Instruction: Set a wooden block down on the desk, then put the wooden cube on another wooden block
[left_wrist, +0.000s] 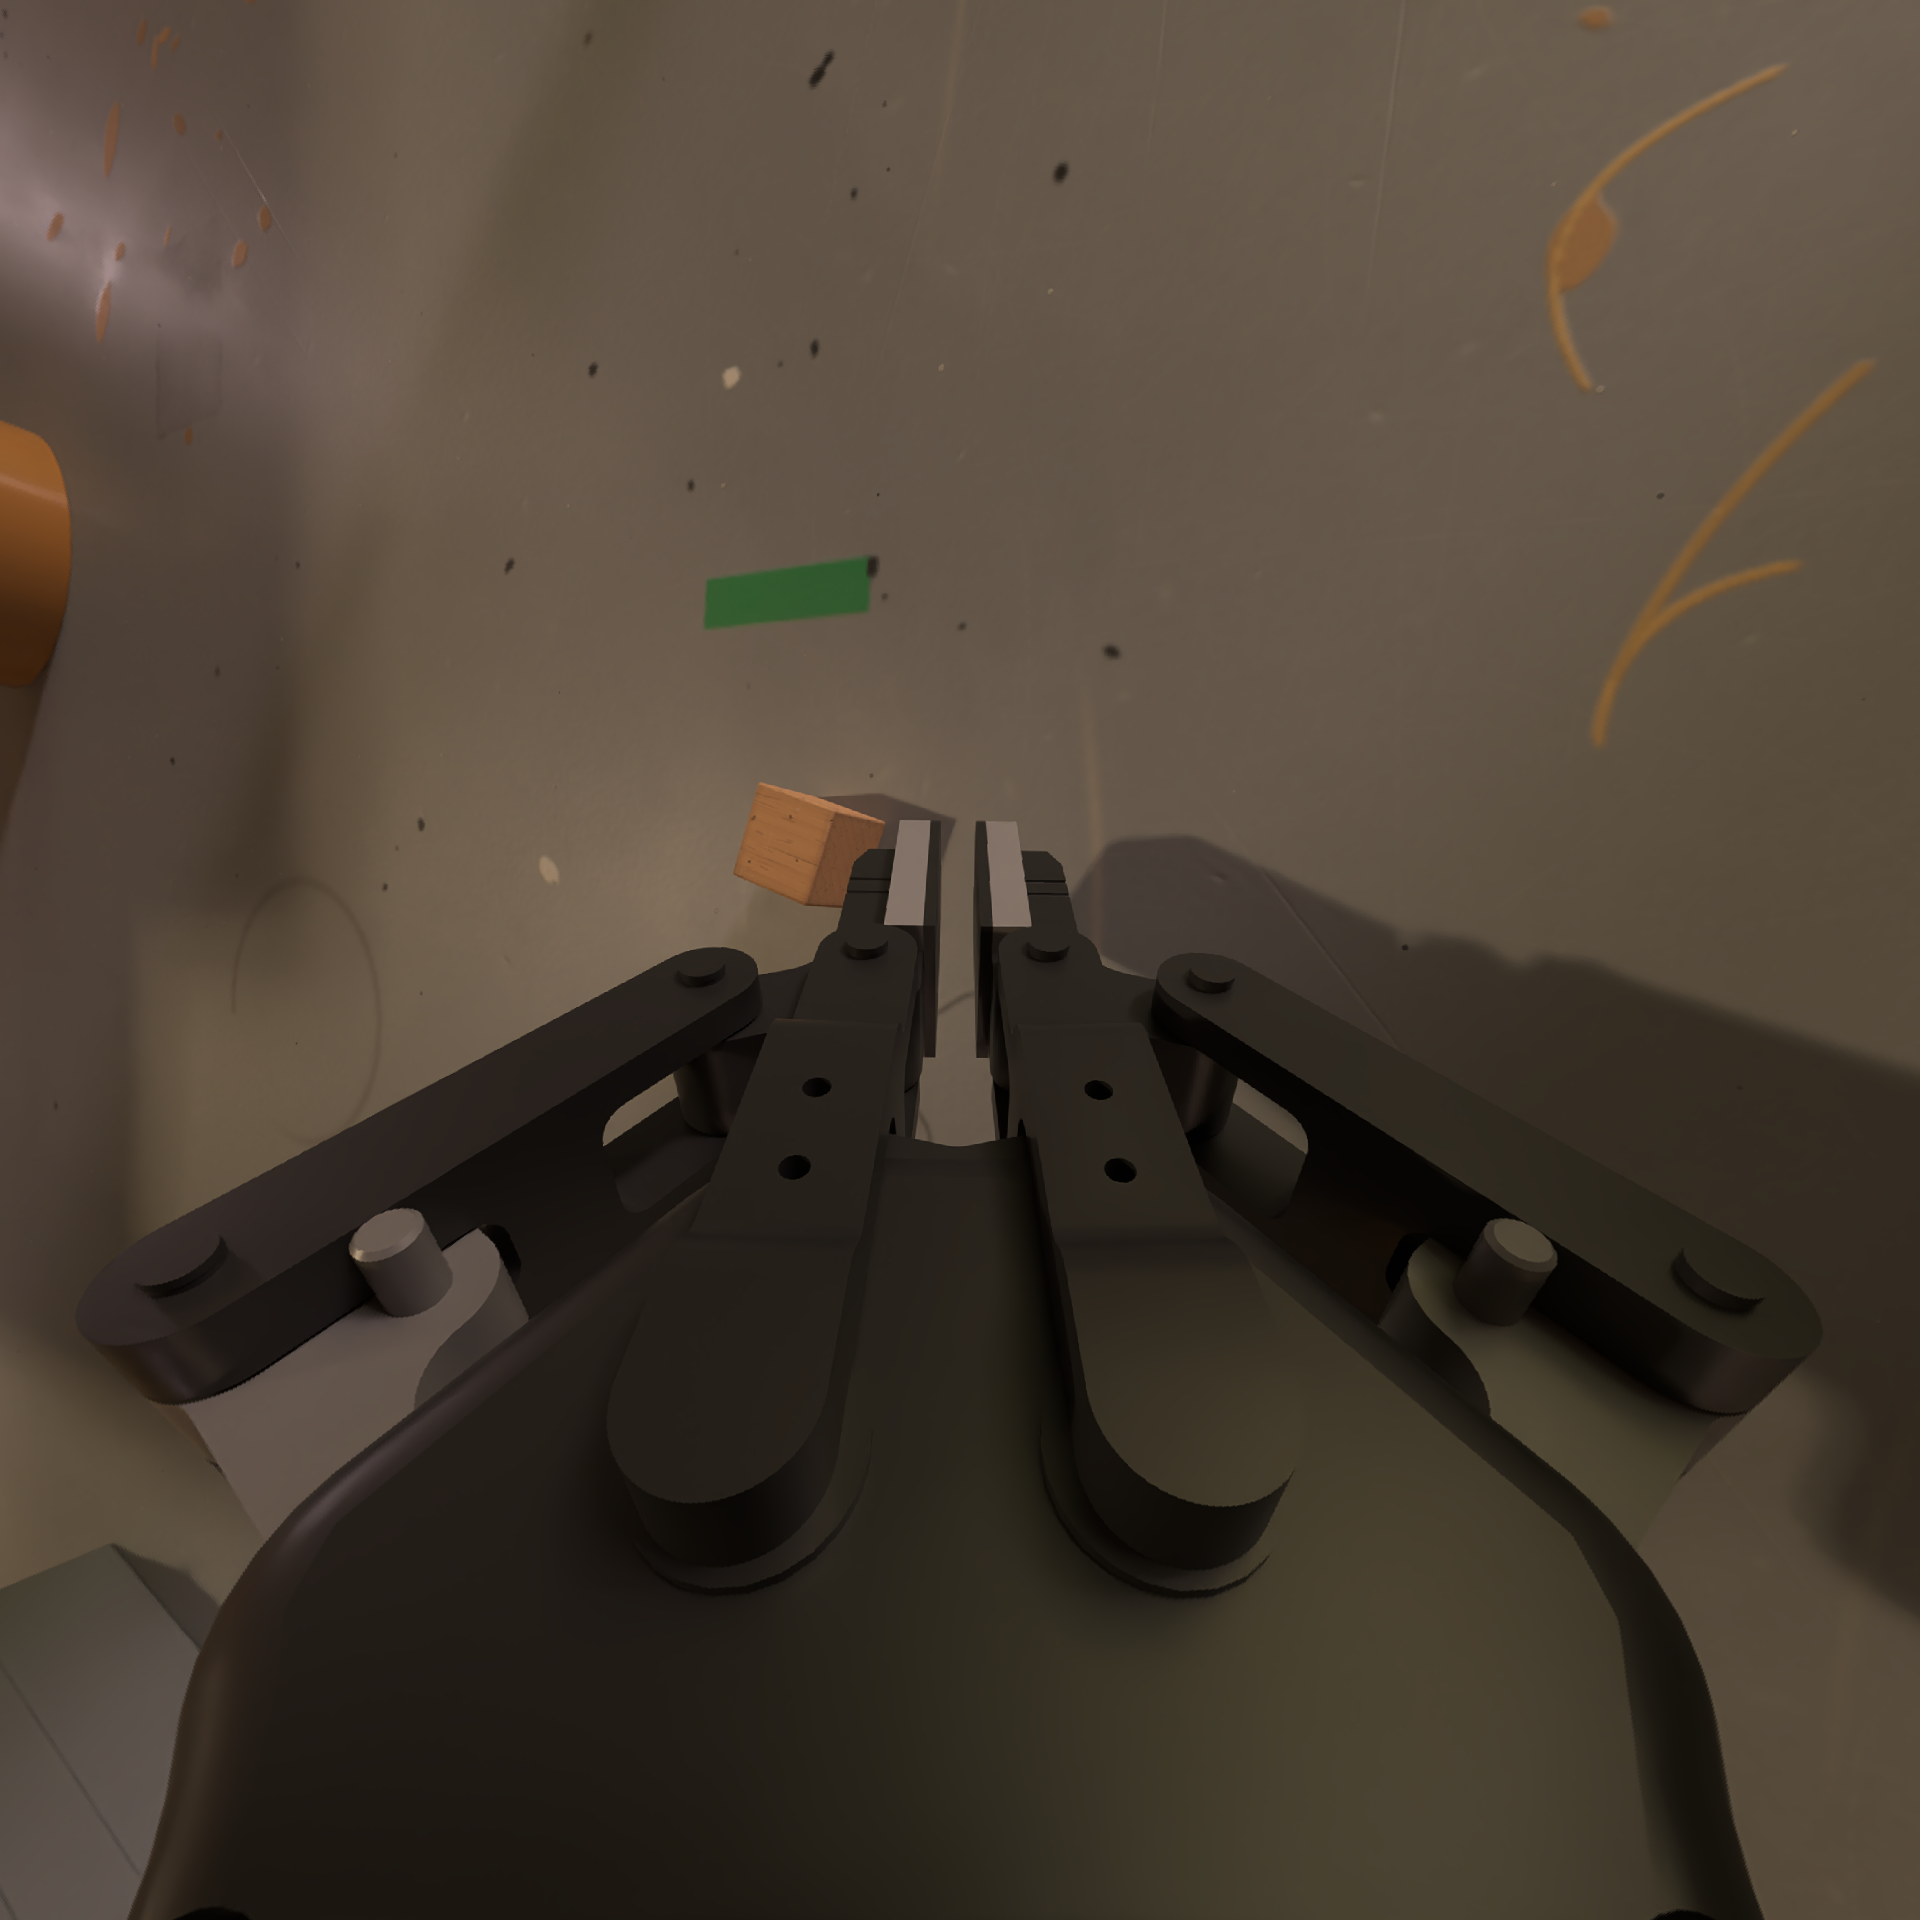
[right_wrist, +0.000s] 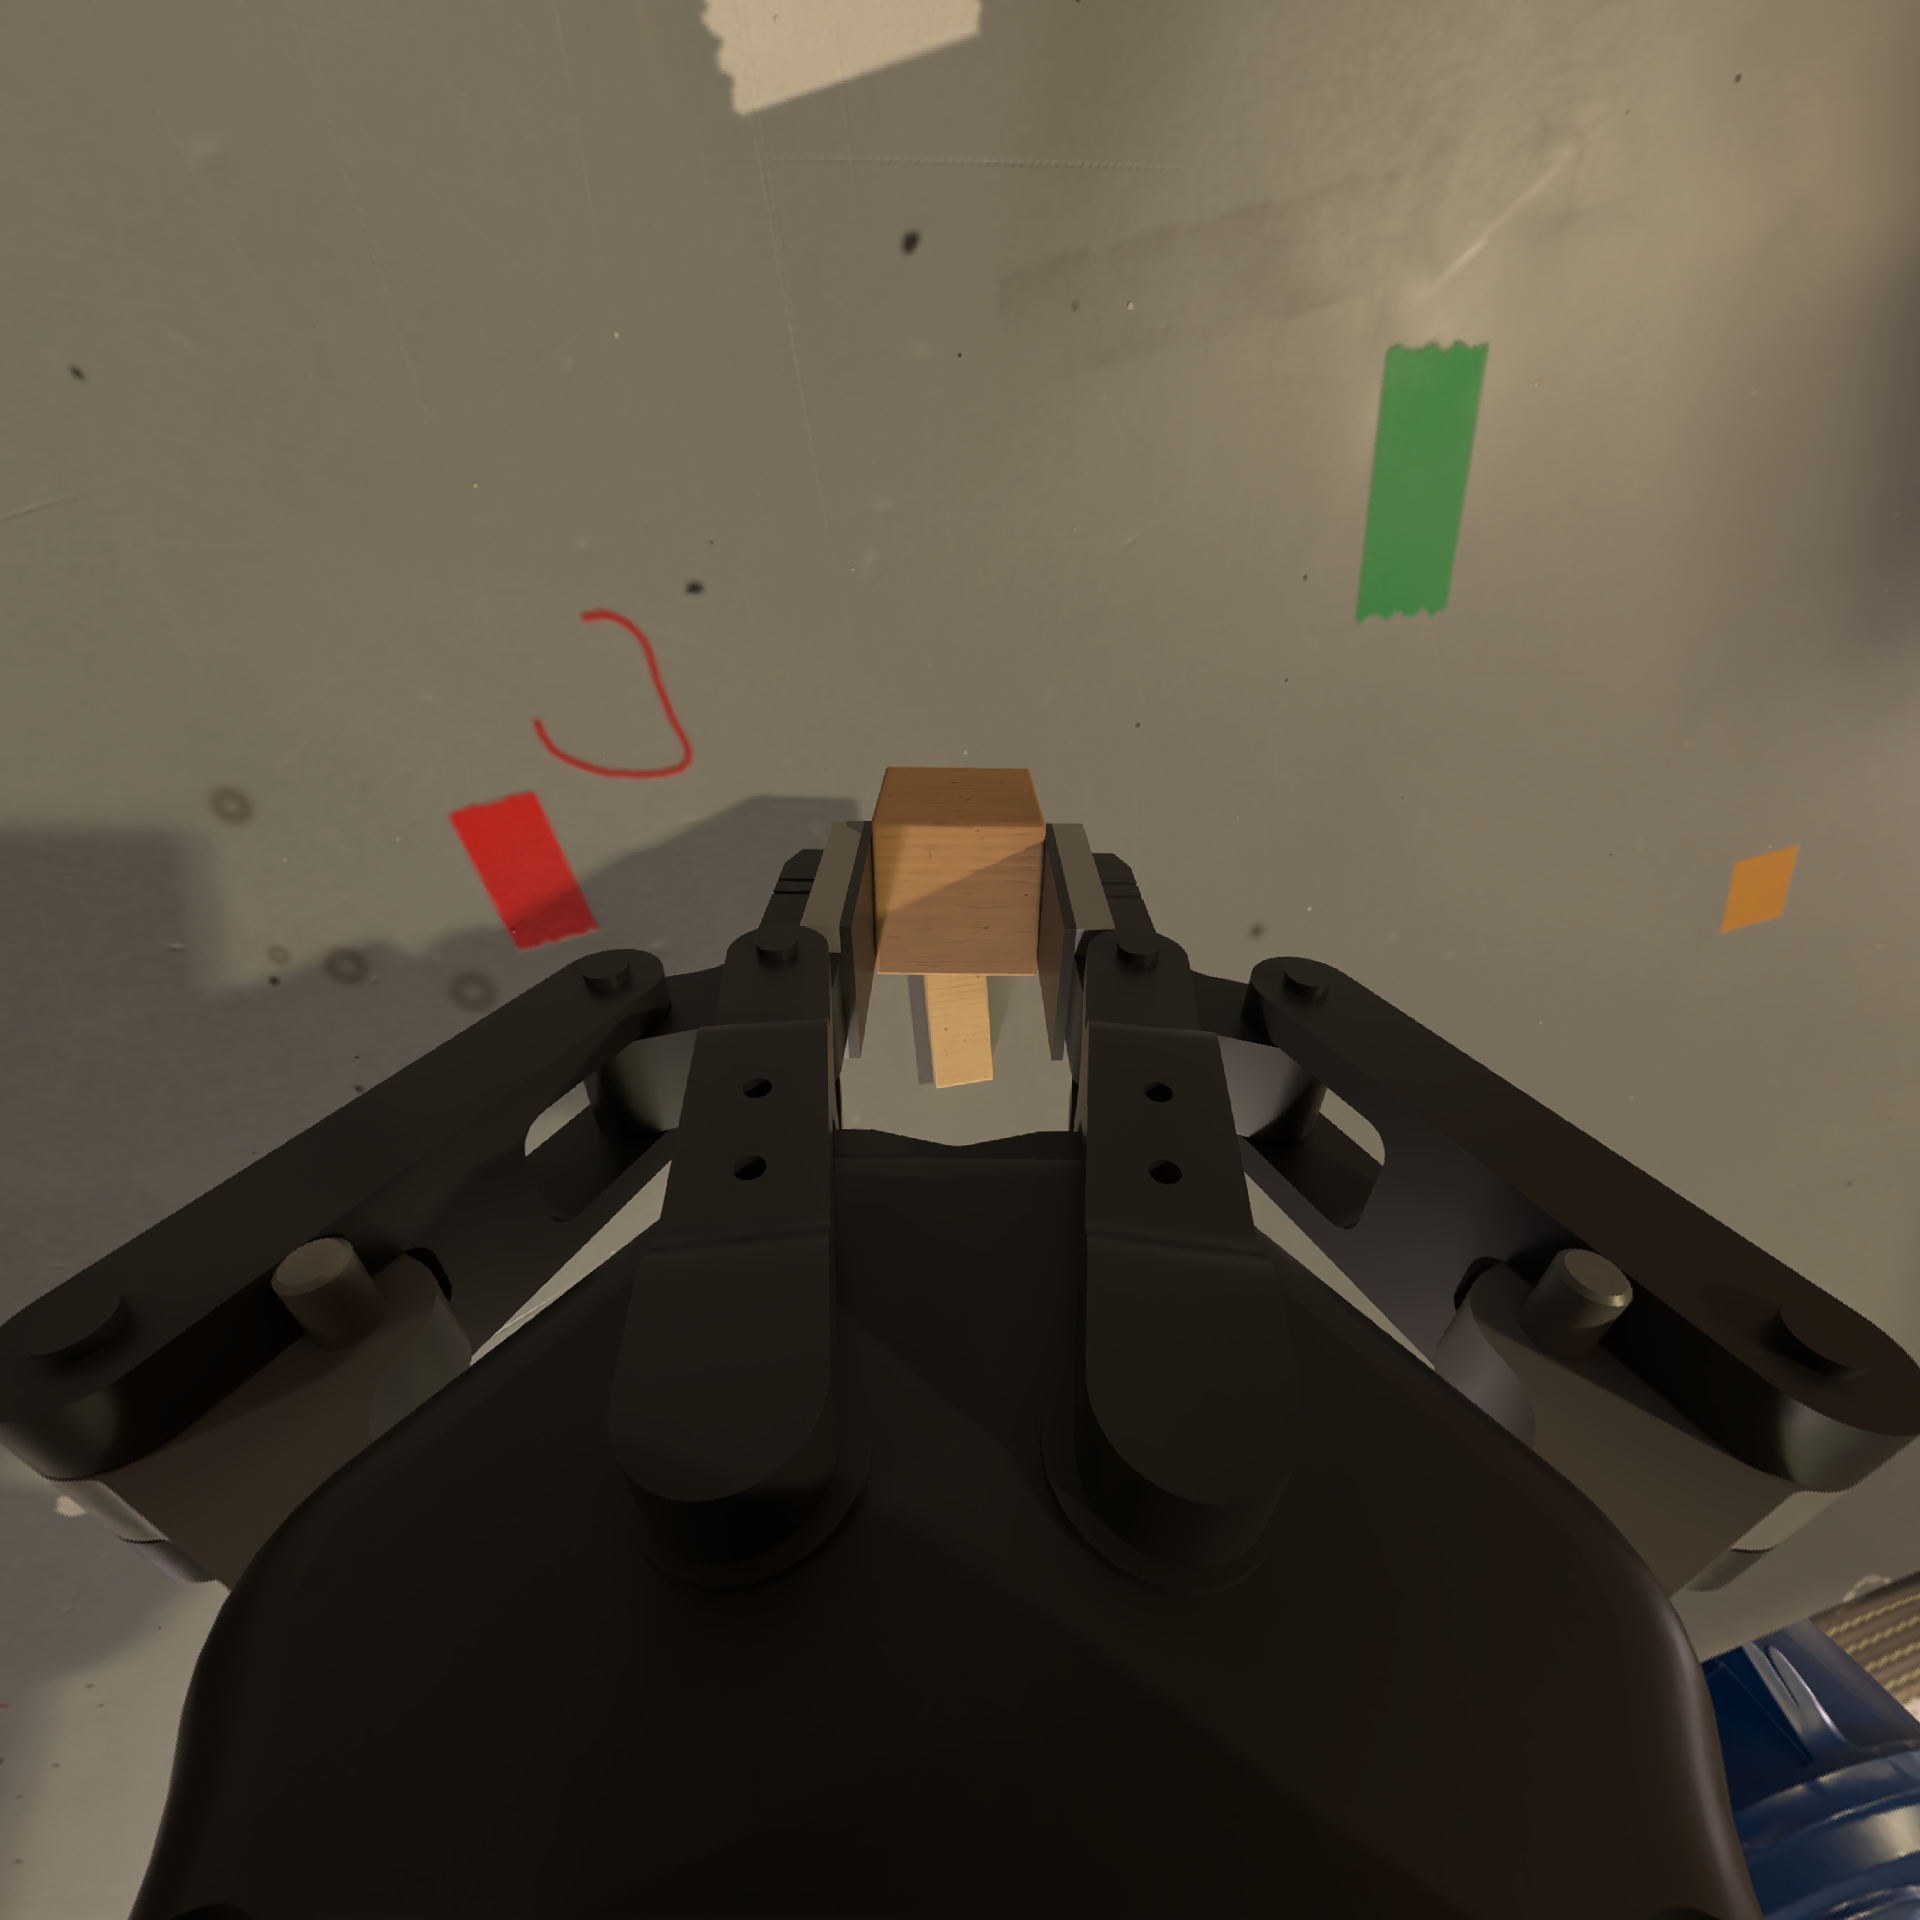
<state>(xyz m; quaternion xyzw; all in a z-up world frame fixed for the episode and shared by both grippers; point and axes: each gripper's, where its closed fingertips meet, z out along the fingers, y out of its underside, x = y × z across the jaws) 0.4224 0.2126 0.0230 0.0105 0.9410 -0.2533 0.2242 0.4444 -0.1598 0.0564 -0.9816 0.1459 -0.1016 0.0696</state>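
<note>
Left wrist view: the left gripper (left_wrist: 957, 871) fills the lower half of the frame, its dark body cutting off everything beneath it. Its two fingers are drawn nearly together, with only a thin slit between the grey pads (left_wrist: 911, 873), and nothing is held between them. Just left of the fingertips, near the frame's centre, a wooden block (left_wrist: 795, 844) sits on the grey desk (left_wrist: 1247, 416); the left finger hides its right corner, so its full shape is hard to judge. A strip of green tape (left_wrist: 788, 591) lies above it. At the left edge an orange object (left_wrist: 26, 551) is cut off by the frame and cannot be identified. Orange scrawls (left_wrist: 1683, 416) mark the upper right, and a dark shadow covers the desk at right.

Right wrist view: the right gripper (right_wrist: 958, 894) is clamped on the wooden cube (right_wrist: 958, 878), one finger pressed against each side, at the frame's centre. Directly under the cube in the picture, a pale wooden block (right_wrist: 961, 1029) shows through the gap between the fingers; its upper end is hidden behind the cube, so contact between the two cannot be told. On the desk (right_wrist: 1039, 468), red tape (right_wrist: 520, 868) and a red scribble (right_wrist: 623, 707) lie at left, green tape (right_wrist: 1421, 483) at upper right, an orange patch (right_wrist: 1759, 888) at right. A blue object (right_wrist: 1808, 1766) is cut off at the lower right corner.
</note>
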